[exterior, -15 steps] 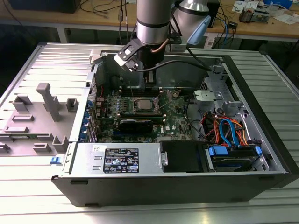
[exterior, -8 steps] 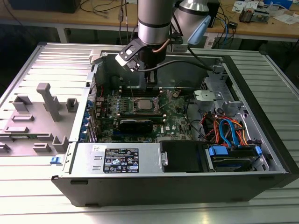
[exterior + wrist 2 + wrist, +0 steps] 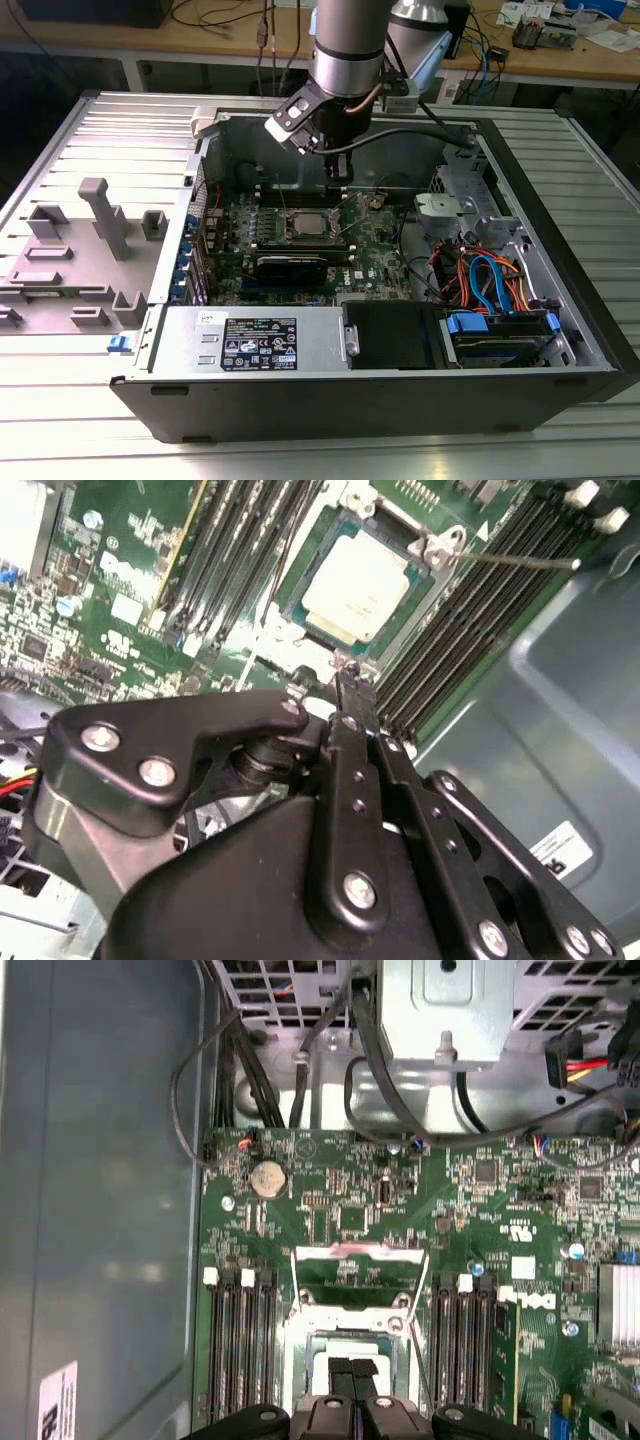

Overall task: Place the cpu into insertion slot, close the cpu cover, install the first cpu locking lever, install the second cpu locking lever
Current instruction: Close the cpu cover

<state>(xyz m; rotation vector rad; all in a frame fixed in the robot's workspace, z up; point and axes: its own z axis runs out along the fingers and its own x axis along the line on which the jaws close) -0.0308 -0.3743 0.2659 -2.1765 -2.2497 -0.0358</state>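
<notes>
The cpu (image 3: 360, 585) lies flat in its socket on the green motherboard, silvery top up, and appears in the exterior view as the cpu (image 3: 303, 226). The cpu cover (image 3: 355, 1253) is swung up, away from the socket, its window showing the board behind it. A thin wire locking lever (image 3: 510, 555) sticks out sideways from one socket corner. My gripper (image 3: 343, 680) is shut, its black fingertips pressed together with nothing visible between them. In the exterior view the gripper (image 3: 340, 185) hangs just over the socket's far edge, on the cover's side, and in the first wrist view the gripper (image 3: 351, 1368) is low over the socket.
Black memory slots (image 3: 480, 610) flank the socket on both sides. Cables (image 3: 300, 1070) and a metal drive cage (image 3: 445, 1010) stand beyond the cover. The case wall (image 3: 100, 1210) rises close by. A power supply (image 3: 255, 340) and a grey fixture (image 3: 95, 240) lie toward the exterior view's left.
</notes>
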